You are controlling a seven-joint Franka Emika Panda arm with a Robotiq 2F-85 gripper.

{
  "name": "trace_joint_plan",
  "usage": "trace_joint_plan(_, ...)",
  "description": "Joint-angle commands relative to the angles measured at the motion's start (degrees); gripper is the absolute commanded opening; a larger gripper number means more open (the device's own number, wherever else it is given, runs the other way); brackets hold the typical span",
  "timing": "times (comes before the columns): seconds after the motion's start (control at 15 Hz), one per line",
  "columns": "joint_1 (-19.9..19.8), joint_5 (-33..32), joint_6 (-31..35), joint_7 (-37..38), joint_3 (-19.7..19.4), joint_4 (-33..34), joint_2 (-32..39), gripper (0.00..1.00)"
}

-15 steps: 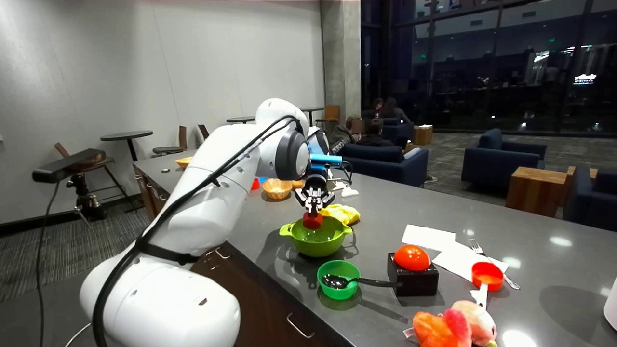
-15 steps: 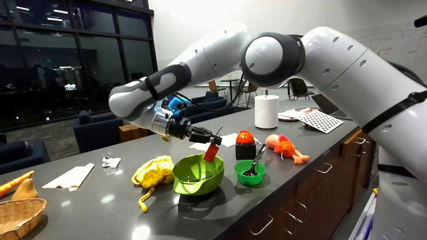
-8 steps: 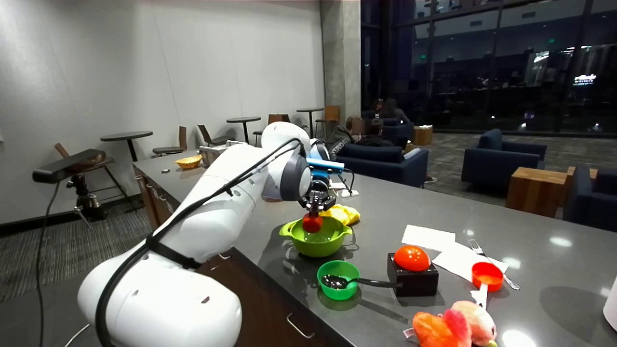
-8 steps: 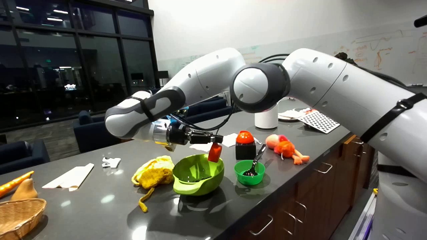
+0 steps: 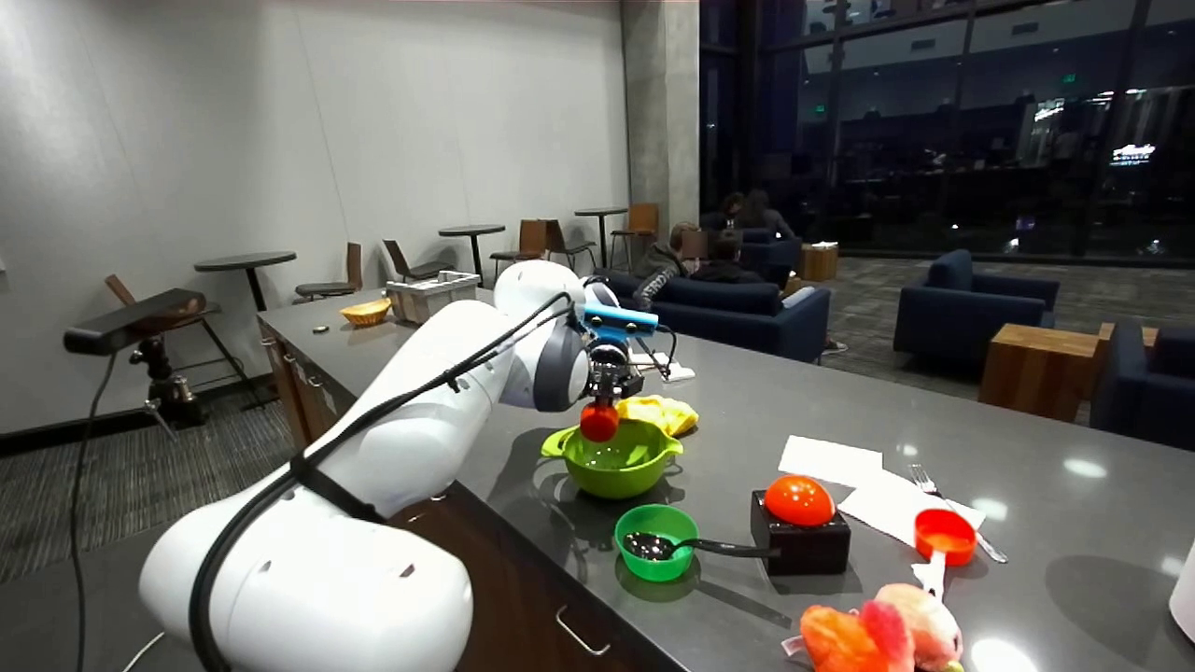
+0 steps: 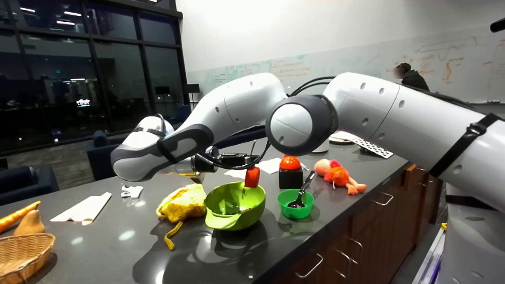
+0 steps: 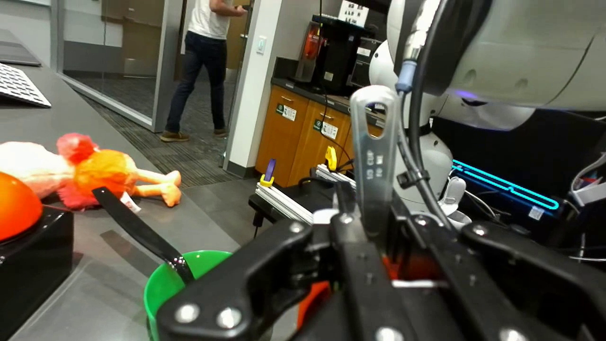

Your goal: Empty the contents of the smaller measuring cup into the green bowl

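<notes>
Small red cup (image 6: 252, 177) tipped above green bowl (image 6: 223, 222), one o'clock in an exterior view, gripper (image 6: 251, 159) clamped on handle (image 7: 376, 163)

Lower centre in the wrist view, the gripper (image 7: 371, 203) partly hides the smaller measuring cup (image 7: 376, 170). In an exterior view, the left edge crops the wicker basket (image 6: 23, 246), lower left.

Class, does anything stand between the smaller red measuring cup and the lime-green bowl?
Nothing visible does: the hand holds the cup tilted above the lime-green bowl, and the yellow fabric item lies beside the bowl.
</notes>
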Motion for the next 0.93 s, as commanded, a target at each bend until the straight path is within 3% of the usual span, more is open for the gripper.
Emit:
trace_joint_plan(0.0, 1.23, -5.56, -2.50, -7.68, -1.06, 4.58, 2.98, 0.04)
trace_joint_plan(0.87, 2.95, -22.34, -2.20, -31.51, -4.94, 9.36, 8.25, 0.04)
